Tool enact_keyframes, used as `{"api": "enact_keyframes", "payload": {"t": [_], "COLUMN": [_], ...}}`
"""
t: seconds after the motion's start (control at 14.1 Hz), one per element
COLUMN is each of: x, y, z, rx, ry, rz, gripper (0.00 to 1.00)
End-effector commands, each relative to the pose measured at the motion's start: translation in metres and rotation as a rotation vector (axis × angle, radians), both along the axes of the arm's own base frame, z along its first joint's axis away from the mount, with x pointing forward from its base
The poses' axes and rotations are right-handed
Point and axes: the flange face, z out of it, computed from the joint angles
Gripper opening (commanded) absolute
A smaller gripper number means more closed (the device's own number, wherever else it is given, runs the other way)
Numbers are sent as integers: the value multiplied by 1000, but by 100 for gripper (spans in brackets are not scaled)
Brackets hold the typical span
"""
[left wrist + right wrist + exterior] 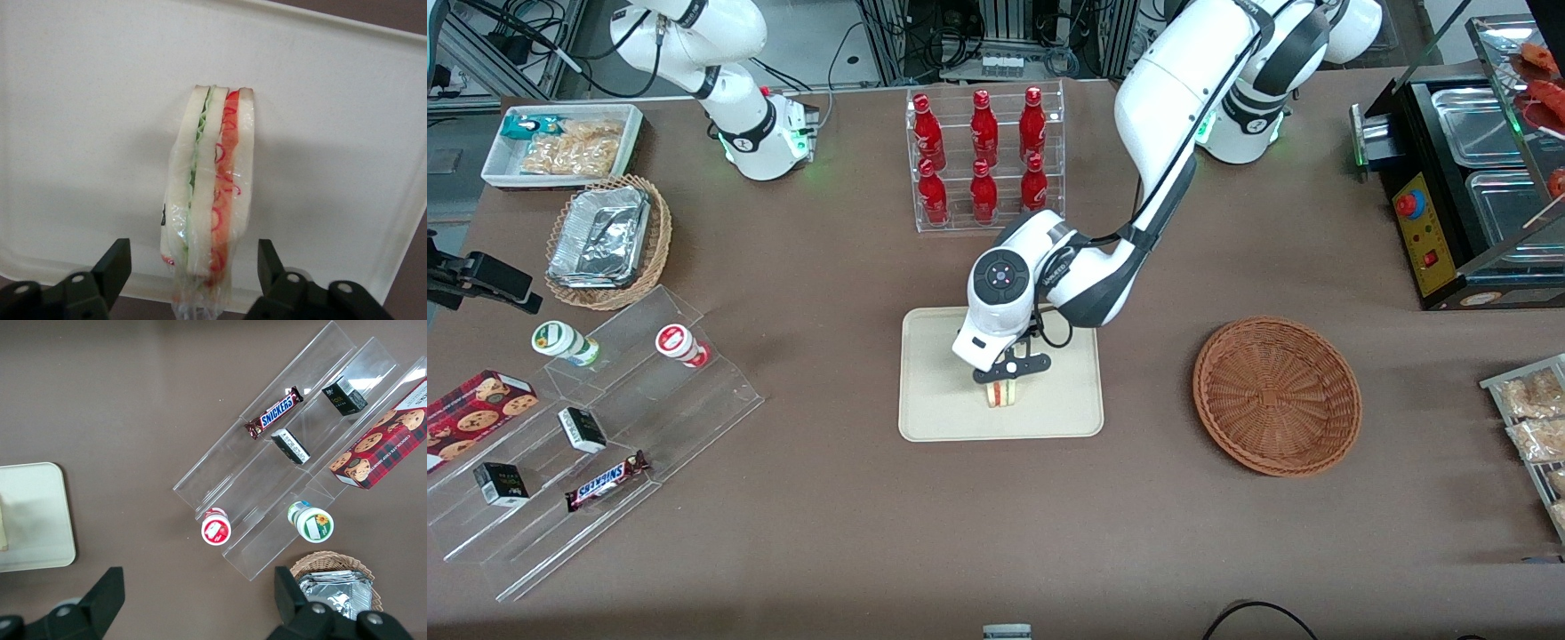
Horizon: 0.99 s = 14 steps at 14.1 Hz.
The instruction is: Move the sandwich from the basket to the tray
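My gripper [1007,377] hangs over the middle of the tray [925,418], near the center of the front view. Its fingers [113,263] are spread, one on each side of the sandwich [210,193] without touching it. The sandwich stands on its edge on the tray. The basket [1276,396] sits empty at center right.

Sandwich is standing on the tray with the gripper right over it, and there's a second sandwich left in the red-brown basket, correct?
Not quite. The front view shows the basket empty, with no second sandwich. The rest holds: the sandwich stands on its edge on the tray, and the gripper is right over it, its fingers open and apart from the wrapper in the left wrist view.
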Motion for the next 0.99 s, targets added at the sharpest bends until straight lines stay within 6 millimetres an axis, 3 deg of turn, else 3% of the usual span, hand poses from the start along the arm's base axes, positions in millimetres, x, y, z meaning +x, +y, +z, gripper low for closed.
{"api": "enact_keyframes", "payload": {"t": [0.0,0.43,0.57,0.92], "x": [-1,-13,-11,0], "y": [0,27,49,103], "z": [38,129,153,188], "rx": [6,67,100,237], "ry": [1,18,44,37], "rz": [13,-12,8,59], "gripper": [100,100,100,100]}}
